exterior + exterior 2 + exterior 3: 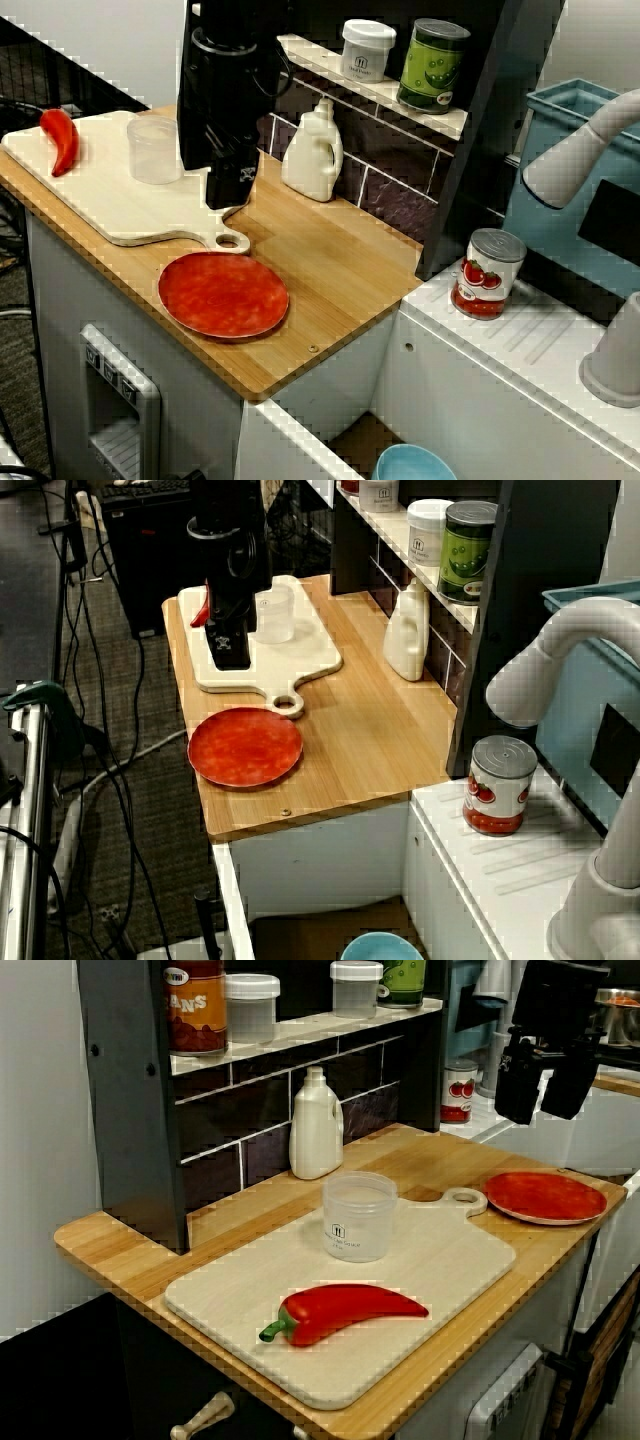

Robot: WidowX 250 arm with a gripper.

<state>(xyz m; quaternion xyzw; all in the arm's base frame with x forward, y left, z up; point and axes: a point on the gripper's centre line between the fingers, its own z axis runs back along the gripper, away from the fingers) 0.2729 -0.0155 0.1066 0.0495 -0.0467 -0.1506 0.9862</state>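
1. A red chili pepper [62, 140] lies at the far left end of a pale cutting board [120, 205], its stem end pointing away from the near edge of the board.
2. The cutting board rests flat on a wooden counter [340, 260], with its looped handle at the right end.
3. A clear plastic cup [155, 150] stands upright on the board, right of the pepper and apart from it. The red plate is the thing closest to the arm.
4. The black gripper [230, 190] hangs over the red plate, well away from the cup and not touching it. In the low view along the counter the gripper [546, 1100] is raised clear of the board. Its two fingers [518, 1095] are spread, pale background shows between them, and they hold nothing.
5. A red plate [223, 295] sits on the counter just beside the board's handle, on the near side.
6. A white bottle [313, 150] stands upright against the dark tiled back wall, right of the gripper.
7. On the shelf above are a white jar [368, 50] and, right of it, a green can [433, 65].
8. A tomato can [487, 273] stands on the white surface at the far right, well apart from the board.
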